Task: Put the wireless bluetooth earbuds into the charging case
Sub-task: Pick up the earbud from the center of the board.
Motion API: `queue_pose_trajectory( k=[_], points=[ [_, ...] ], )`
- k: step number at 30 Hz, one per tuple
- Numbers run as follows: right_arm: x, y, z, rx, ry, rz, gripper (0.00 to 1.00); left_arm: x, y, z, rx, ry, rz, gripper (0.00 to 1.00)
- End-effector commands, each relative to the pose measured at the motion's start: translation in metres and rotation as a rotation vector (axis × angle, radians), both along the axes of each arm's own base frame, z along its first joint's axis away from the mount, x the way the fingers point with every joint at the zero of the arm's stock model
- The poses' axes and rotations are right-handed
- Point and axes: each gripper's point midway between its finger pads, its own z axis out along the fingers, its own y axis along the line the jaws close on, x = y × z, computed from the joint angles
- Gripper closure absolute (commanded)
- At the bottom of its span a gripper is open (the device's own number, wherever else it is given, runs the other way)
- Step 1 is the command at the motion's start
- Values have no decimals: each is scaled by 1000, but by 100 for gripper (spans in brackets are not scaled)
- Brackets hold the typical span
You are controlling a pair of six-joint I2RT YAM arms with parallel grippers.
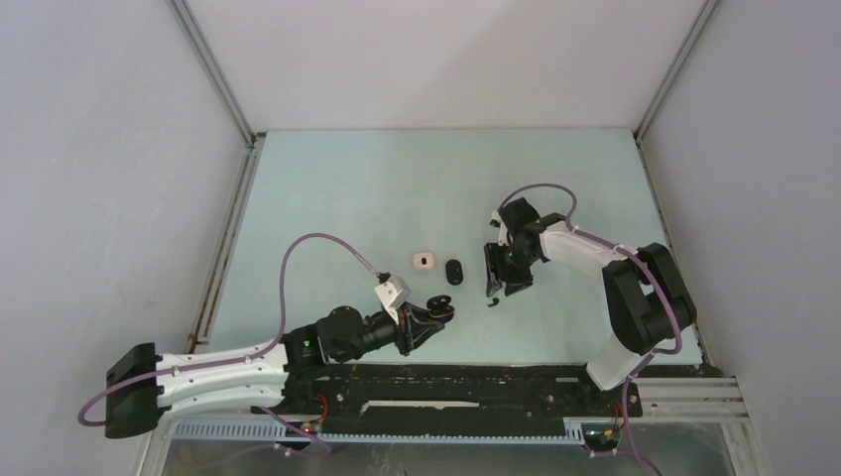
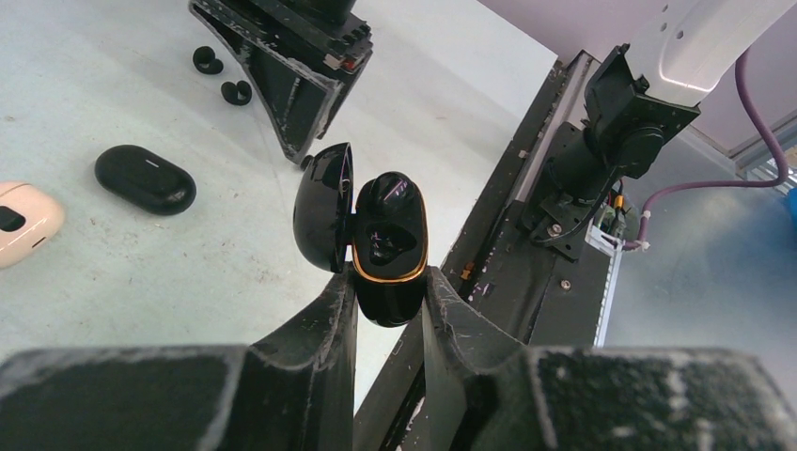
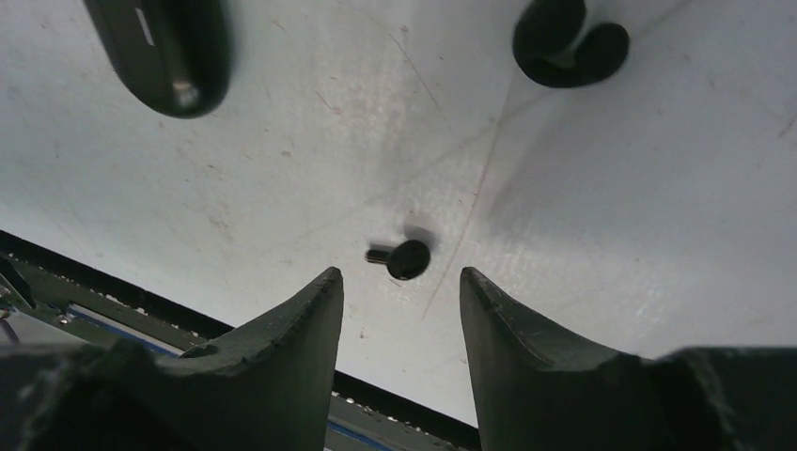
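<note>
The left hand (image 2: 390, 282) is clamped on a glossy black pebble-shaped charging case (image 2: 387, 235) with a gold rim and its lid swung open, while the right hand (image 3: 399, 282), jaws apart and empty, is poised over a tiny black earbud (image 3: 406, 258) lying on the pale worktop (image 3: 611, 188).

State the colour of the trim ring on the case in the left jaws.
Gold, on the black case; best in the left wrist view.
</note>
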Motion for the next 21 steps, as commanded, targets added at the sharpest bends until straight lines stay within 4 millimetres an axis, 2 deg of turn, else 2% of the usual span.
queue_pose_trajectory(
  k=[1,4,9,21],
  points=[
    [17,13,4,-3,-42,-13,49,-2,-7,31,-76,-25,-17,100],
    [20,12,1,-30,-47,-13,50,-4,-6,33,-83,-26,-21,100],
    [27,4,-4,-118,-96,1,54,-9,-2,48,-125,-67,-31,100],
    [19,3,-13,-178,-105,102,56,-10,5,56,-128,-102,-34,100]
  ],
)
